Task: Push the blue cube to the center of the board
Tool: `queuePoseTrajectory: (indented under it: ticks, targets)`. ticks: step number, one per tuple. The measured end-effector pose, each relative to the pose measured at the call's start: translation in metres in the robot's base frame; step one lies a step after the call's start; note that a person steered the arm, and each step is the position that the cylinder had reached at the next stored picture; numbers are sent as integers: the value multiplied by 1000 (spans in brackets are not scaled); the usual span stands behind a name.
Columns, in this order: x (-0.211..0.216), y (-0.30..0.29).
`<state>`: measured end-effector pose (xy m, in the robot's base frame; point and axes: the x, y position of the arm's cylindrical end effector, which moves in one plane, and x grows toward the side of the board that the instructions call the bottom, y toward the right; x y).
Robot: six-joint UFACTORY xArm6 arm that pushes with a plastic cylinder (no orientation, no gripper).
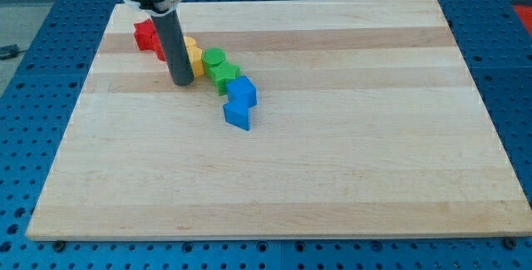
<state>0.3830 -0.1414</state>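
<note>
Two blue blocks lie left of the board's middle: a blue cube [243, 90] and, just below it, a blue block with slanted faces [238, 115]; they touch. My tip [182, 81] rests on the wooden board [332, 154] at the view's upper left, about a block's width to the left of the blue cube, right beside the yellow block [194, 56] and the green blocks [219, 66]. The rod hides part of the yellow and red blocks.
A red block [147, 35] sits at the upper left behind the rod. Yellow, green and blue blocks form a diagonal row running down to the right. A blue perforated table [33, 95] surrounds the board.
</note>
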Motion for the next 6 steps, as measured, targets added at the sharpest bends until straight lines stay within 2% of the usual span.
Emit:
queuePoseTrajectory:
  ticks: [2, 6]
  targets:
    - [7, 25]
    - [57, 72]
